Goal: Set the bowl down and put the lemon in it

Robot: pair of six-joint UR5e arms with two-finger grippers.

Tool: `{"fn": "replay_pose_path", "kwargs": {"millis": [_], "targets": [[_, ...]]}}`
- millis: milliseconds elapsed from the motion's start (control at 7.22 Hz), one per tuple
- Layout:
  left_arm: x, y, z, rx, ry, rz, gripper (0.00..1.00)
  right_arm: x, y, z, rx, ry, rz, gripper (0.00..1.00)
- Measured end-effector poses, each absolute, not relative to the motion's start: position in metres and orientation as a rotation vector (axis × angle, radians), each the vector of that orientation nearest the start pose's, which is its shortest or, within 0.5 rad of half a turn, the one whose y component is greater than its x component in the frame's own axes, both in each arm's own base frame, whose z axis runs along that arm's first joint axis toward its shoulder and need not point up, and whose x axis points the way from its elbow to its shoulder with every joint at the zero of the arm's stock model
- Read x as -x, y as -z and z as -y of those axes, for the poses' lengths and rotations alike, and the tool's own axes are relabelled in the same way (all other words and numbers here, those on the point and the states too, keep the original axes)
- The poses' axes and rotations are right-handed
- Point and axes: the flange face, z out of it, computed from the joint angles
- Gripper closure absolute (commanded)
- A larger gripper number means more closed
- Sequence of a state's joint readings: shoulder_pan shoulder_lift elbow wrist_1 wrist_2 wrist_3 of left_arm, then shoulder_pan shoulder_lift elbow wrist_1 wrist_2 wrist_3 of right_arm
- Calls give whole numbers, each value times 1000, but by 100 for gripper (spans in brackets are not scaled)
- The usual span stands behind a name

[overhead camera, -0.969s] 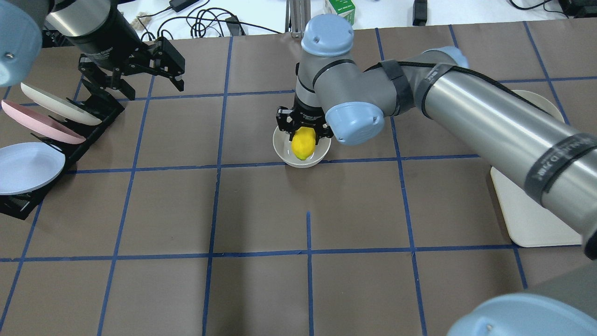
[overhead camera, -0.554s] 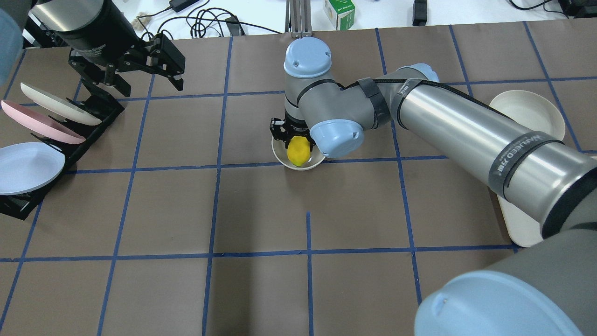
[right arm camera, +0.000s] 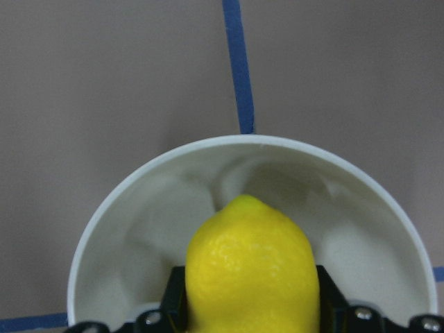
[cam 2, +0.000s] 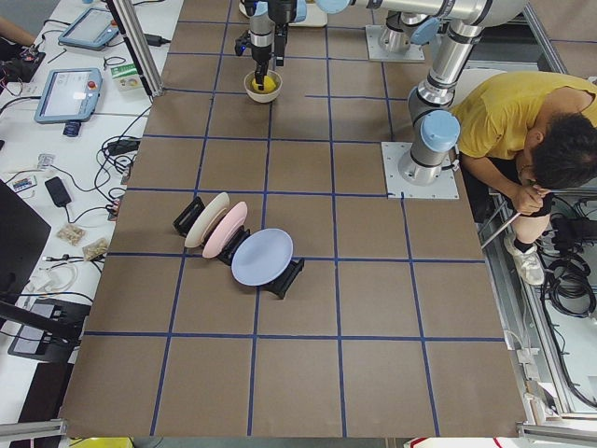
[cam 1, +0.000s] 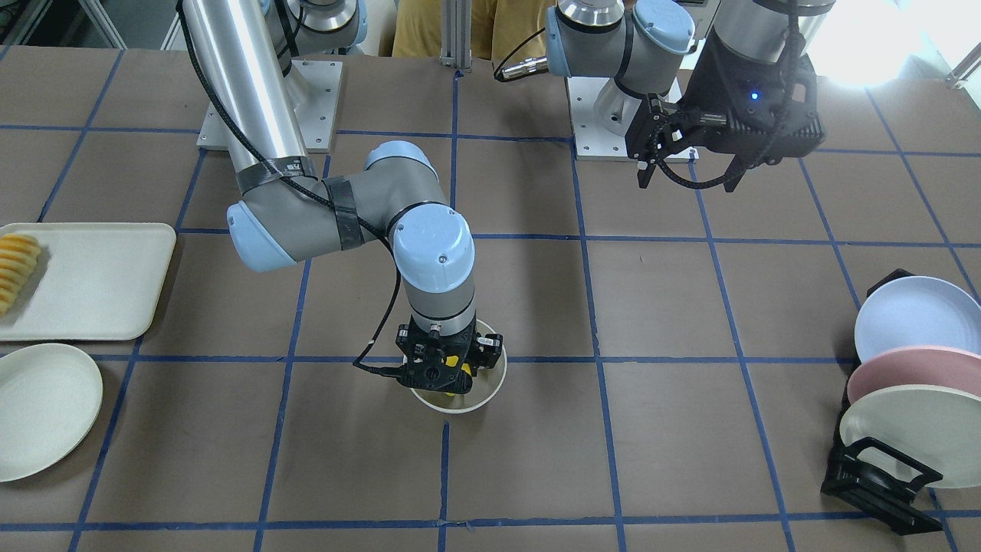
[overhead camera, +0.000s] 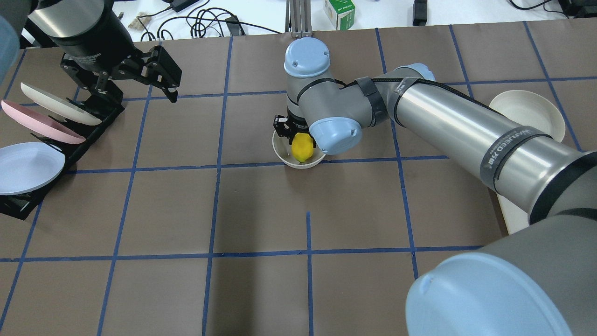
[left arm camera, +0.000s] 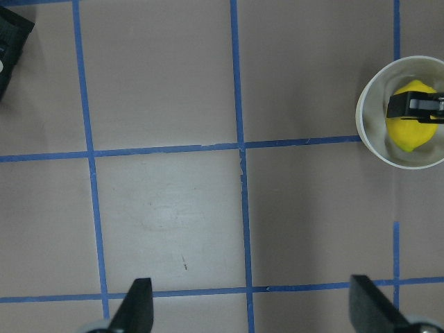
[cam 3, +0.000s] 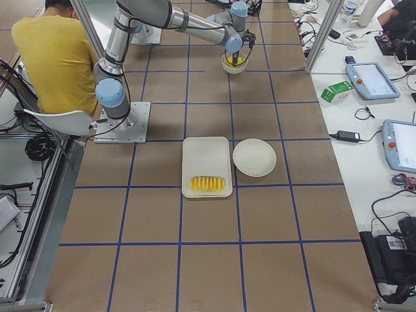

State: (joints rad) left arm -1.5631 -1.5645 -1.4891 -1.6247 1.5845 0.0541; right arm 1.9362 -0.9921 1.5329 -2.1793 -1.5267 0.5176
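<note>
Since a second ago the right arm has sunk lower and pulled its wrist in, and the lemon (overhead camera: 302, 147) it carries has gone down from rim height into the bowl (overhead camera: 280, 151). Further back, the left gripper (left arm camera: 253, 309) has drifted a little toward the rack side.

From the front of the table, the nearest things are a flat cream plate (cam 1: 42, 406) at one end and a black rack (cam 1: 874, 468) at the other. The rack holds a cream plate (cam 1: 912, 437), a pink plate (cam 1: 897, 376) and a pale blue plate (cam 1: 912, 314) on edge. Just behind the flat plate lies a cream tray (cam 1: 92, 284) with a ridged bread roll at its outer end. All of these are well apart from the bowl, which stands mid-table on a blue tape line. From above, the right arm's blue wrist cap (overhead camera: 333, 135) hides part of the bowl's rim.

The right gripper (cam 1: 452, 369) points straight down into the bowl, its black fingers (right arm camera: 173, 305) pressed against both sides of the lemon, holding it. I can't quite make out whether the lemon touches the bowl's floor. At the far side, the left gripper hangs above bare table with its jaws spread wide and nothing between them.
</note>
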Motion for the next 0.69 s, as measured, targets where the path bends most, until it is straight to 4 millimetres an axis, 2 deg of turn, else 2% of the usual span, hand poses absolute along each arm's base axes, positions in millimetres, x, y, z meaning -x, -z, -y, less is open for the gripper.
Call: {"fn": "replay_pose_path", "kwargs": {"millis": [277,692], "targets": [[132,-521,492,-72,38,-3136,0,-368,-219,581,-239,60,-3076,0],[134,-528,491,-72,64,-3130,0,-366,-227,585,-243,92,-3097,0]]}}
